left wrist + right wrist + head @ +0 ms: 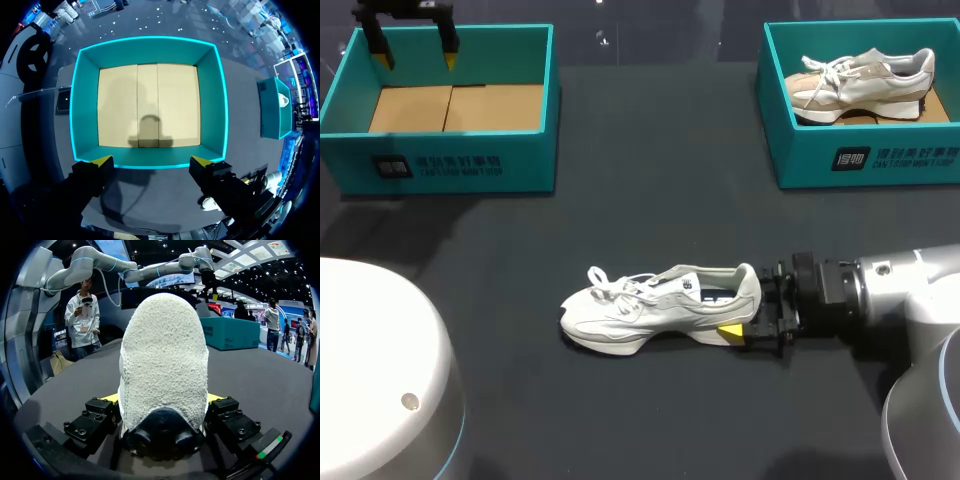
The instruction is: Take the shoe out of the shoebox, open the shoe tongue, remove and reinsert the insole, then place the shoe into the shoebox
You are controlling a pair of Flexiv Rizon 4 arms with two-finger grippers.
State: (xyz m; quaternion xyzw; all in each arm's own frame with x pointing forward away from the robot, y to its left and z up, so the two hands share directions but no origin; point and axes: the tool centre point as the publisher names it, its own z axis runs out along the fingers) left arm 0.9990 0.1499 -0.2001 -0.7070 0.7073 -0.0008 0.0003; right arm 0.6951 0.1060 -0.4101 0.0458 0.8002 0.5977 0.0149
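A pale grey-white shoe (650, 305) lies on its sole in the middle of the dark table, toe to the left. My right gripper (748, 305) is at its heel, closed on it, with one yellow-tipped finger close on each side. In the right wrist view the fuzzy heel (164, 350) fills the gap in my right gripper (164, 397). An empty teal shoebox (450, 150) with a cardboard floor stands at the back left. Over its far edge hangs my left gripper (415, 55), open. In the left wrist view the left gripper (151, 161) holds nothing above that box (222, 100).
A second teal shoebox (860, 150) at the back right holds another pale shoe (865, 85). In the left wrist view this box (272, 107) shows off to one side. A white rounded part of the robot (380, 370) fills the front left corner.
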